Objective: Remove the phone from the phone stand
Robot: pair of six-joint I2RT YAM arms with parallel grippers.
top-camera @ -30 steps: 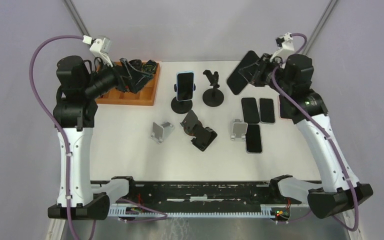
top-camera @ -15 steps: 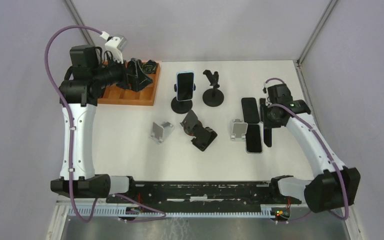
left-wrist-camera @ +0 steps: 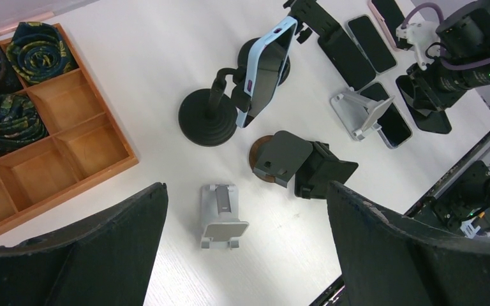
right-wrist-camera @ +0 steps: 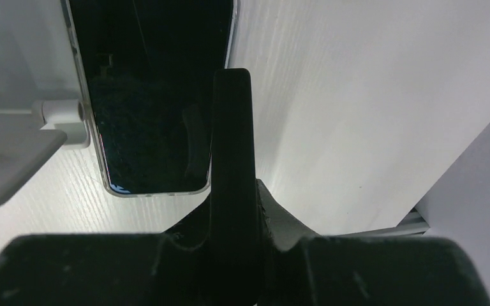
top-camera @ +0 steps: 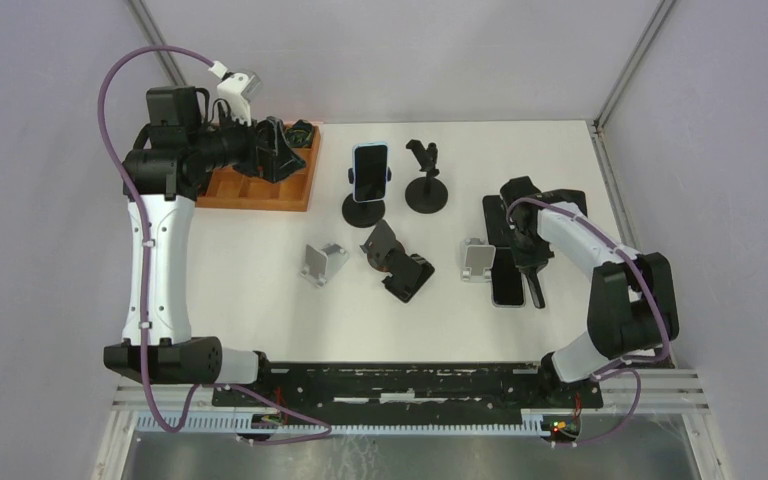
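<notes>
While the left gripper [left-wrist-camera: 245,187] hangs over the far-left part of the table [top-camera: 260,290] with its fingers spread as wide as they go and nothing between them, the right gripper [top-camera: 528,262] is low at the right side. It is pinched nearly closed on a dark phone [top-camera: 536,290], which it holds edge-on. That phone stands just right of another phone [right-wrist-camera: 153,108], which lies flat beside a small silver stand [top-camera: 477,258]. Whether the held one touches the table cannot be told. The blue-cased phone [top-camera: 369,171] sits upright in the clamp of a black round-based stand [top-camera: 363,210] at the far middle, well apart from both grippers. Just right of it is an empty black stand [top-camera: 425,190]. A wooden tray [top-camera: 260,192] lies at the far left.
</notes>
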